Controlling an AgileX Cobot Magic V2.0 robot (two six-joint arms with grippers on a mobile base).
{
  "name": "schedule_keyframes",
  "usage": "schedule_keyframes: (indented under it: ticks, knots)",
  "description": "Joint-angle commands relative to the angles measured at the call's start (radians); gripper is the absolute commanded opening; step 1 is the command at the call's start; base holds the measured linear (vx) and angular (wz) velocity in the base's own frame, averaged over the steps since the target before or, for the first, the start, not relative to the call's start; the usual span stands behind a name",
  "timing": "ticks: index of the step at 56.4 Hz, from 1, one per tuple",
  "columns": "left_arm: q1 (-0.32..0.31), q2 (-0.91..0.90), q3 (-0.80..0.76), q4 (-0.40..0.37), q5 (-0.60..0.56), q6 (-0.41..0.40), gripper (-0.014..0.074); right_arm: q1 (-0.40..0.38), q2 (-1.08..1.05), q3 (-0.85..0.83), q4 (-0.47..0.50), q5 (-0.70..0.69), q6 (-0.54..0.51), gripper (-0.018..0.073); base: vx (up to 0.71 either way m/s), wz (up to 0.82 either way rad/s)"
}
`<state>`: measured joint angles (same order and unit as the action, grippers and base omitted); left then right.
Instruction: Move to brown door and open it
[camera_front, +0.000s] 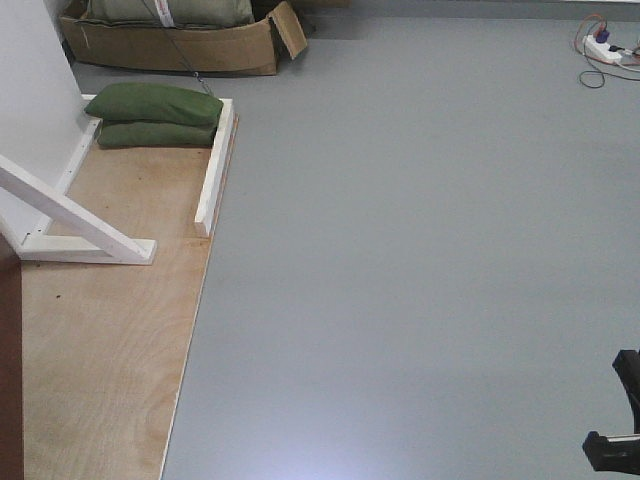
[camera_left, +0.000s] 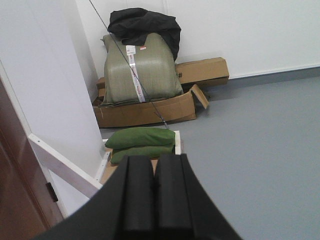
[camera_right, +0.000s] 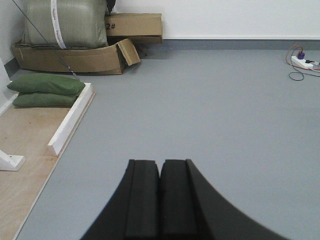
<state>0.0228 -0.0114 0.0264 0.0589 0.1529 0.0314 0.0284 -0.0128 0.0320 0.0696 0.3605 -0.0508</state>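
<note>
Barely begun: the door (camera_left: 17, 200) is only a sliver at the frame edge, untouched; left gripper (camera_left: 154, 192) and right gripper (camera_right: 160, 197) are both pressed closed, empty

Front view tilted floorward, wrist views forward, sharing sandbags (camera_front: 158, 115)

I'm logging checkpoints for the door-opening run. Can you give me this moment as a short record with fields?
brown door: only an edge shows at the far left; handle out of view
left gripper: shut, holding nothing
right gripper: shut, holding nothing
door contact: none
door stand: plywood base with white braces
ballast: two green sandbags, stacked at the base's far end
floor: power strip with cables, far right
</note>
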Motion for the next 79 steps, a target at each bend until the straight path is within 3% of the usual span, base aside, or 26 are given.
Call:
schedule_keyframes:
  ticks: [1,8,17,26,38,52,63,79]
  knots:
    - [0.0,-0.004,-0.017,-0.009,-0.077,-0.006,-0.0006,-0.001,-0.006,0.004,-0.003,-0.074,-0.006,0.0,0.0,0.0]
    - [0.0,-0.004,-0.025,-0.014,-0.046,-0.006,-0.0006,-0.001,-0.006,0.004,-0.003,-0.074,-0.006,0.0,0.0,0.0]
    - [0.0,-0.001,-0.159,-0.112,-0.176,-0.006,-0.0006,-0.001,-0.006,0.004,-0.003,-0.074,-0.006,0.0,0.0,0.0]
    - [0.0,0.078,-0.419,-0.184,-0.173,-0.006,-0.0006,-0.001,-0.006,0.004,-0.003,-0.074,-0.006,0.0,0.0,-0.01]
    - [0.0,0.293,-0.787,-0.184,-0.14,-0.006,-0.0006,-0.001,-0.006,0.004,-0.003,-0.074,-0.006,0.0,0.0,0.0]
    - [0.0,0.532,-1.15,-0.184,-0.263,-0.006,-0.0006,-0.001,-0.006,0.004,-0.003,-0.074,-0.006,0.0,0.0,0.0]
    - [0.0,0.626,-1.277,-0.184,-0.393,-0.006,-0.0006,-0.001,-0.006,0.004,-0.003,-0.074,-0.006,0.0,0.0,0.0]
    - [0.0,0.733,-1.372,-0.183,-0.456,-0.005,-0.0006,-0.001,-0.006,0.004,-0.003,-0.074,-0.006,0.0,0.0,0.0]
